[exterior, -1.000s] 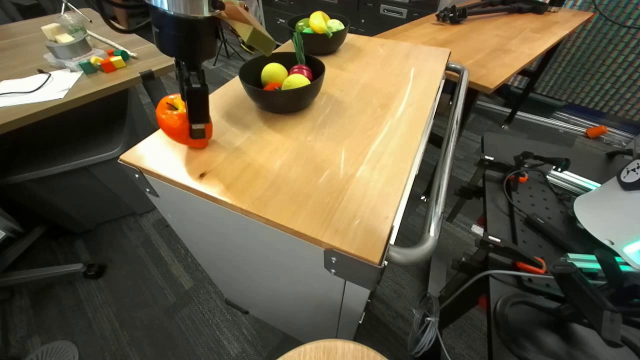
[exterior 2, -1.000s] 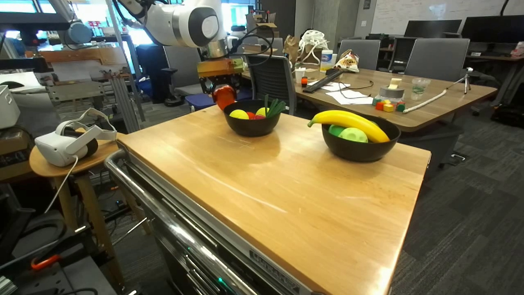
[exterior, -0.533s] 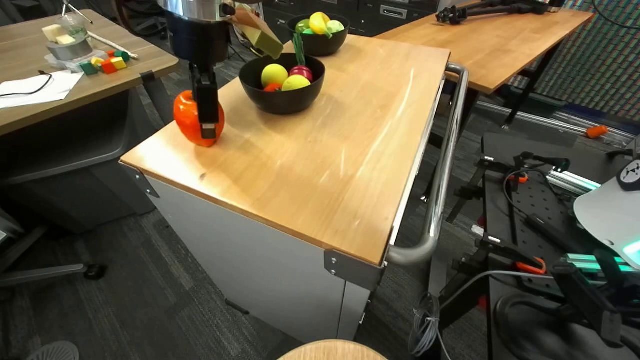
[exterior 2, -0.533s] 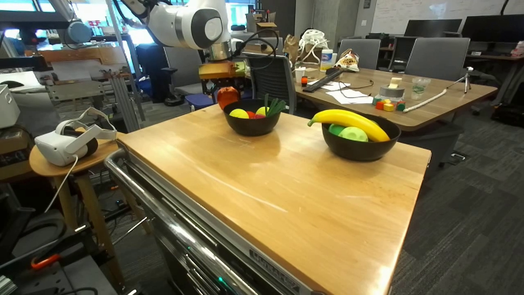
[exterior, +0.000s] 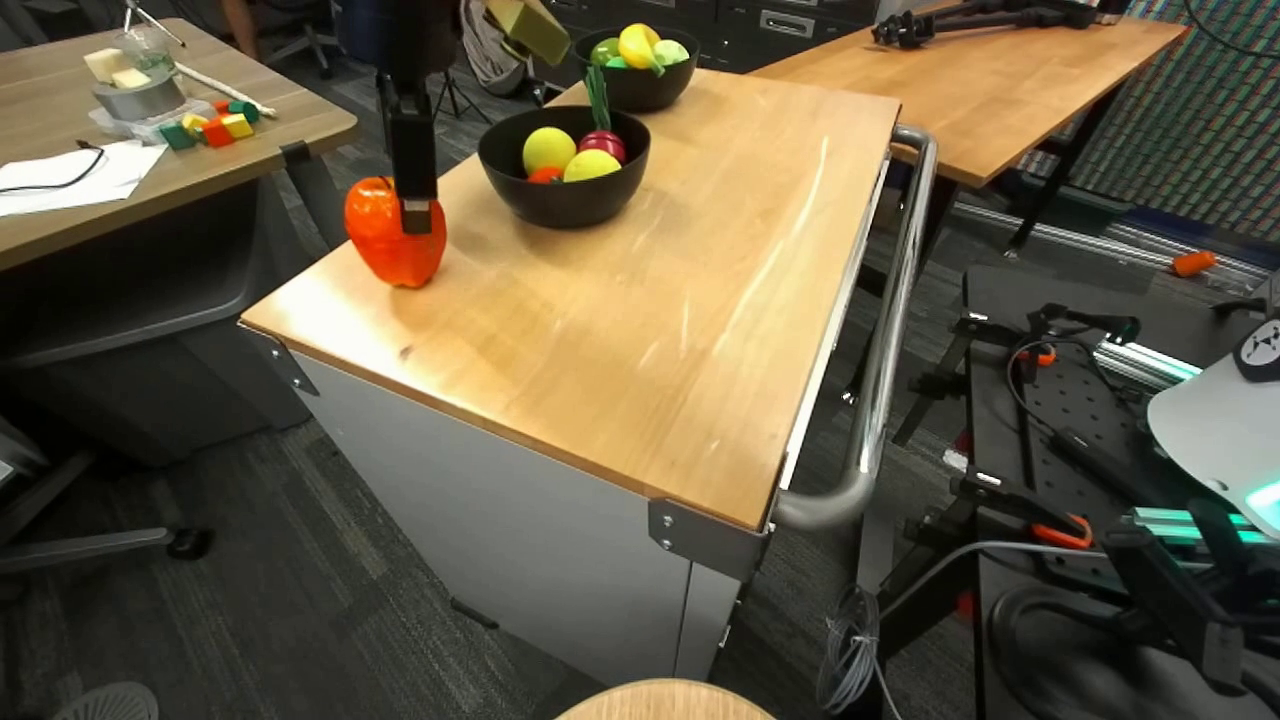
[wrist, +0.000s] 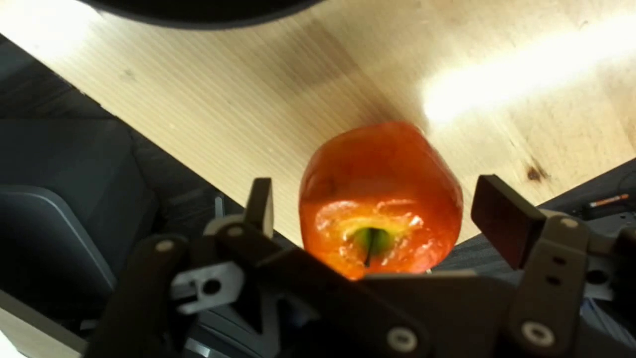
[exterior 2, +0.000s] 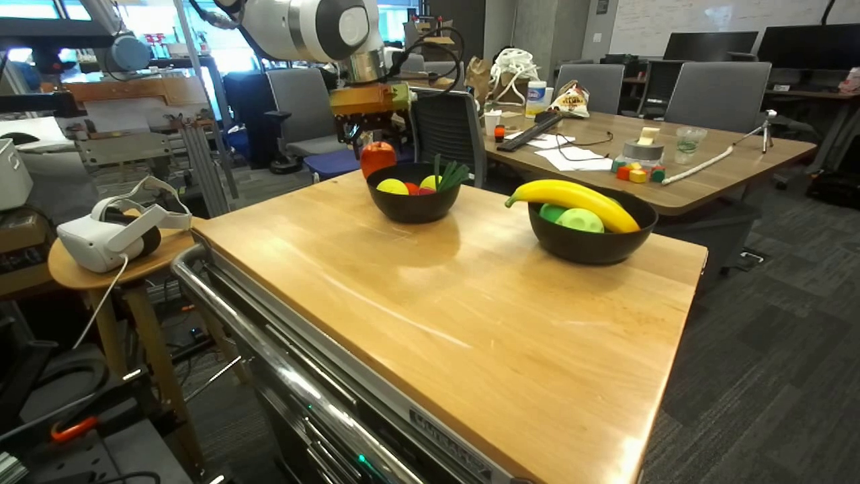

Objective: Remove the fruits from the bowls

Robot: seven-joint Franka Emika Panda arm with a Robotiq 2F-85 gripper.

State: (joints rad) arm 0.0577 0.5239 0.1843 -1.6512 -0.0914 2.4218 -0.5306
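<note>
Free tabletop (exterior 2: 494,228) between bowls (exterior 2: 415,212)

Office-like lab: whiteboard (exterior 2: 648,25), monitors (exterior 2: 710,46), grey chairs (exterior 2: 717,94), robot arm (exterior 2: 302,30).

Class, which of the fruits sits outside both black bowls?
The large orange-red fruit standing on the wooden worktop. That sets it apart: all others in view sit in the neighbouring black bowl or the farther black bowl, with the banana.

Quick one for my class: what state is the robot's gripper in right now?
Gripper: open, holding nothing; the wrist view shows its jaws wide apart, with a gap on either side of the red-orange fruit.
</note>
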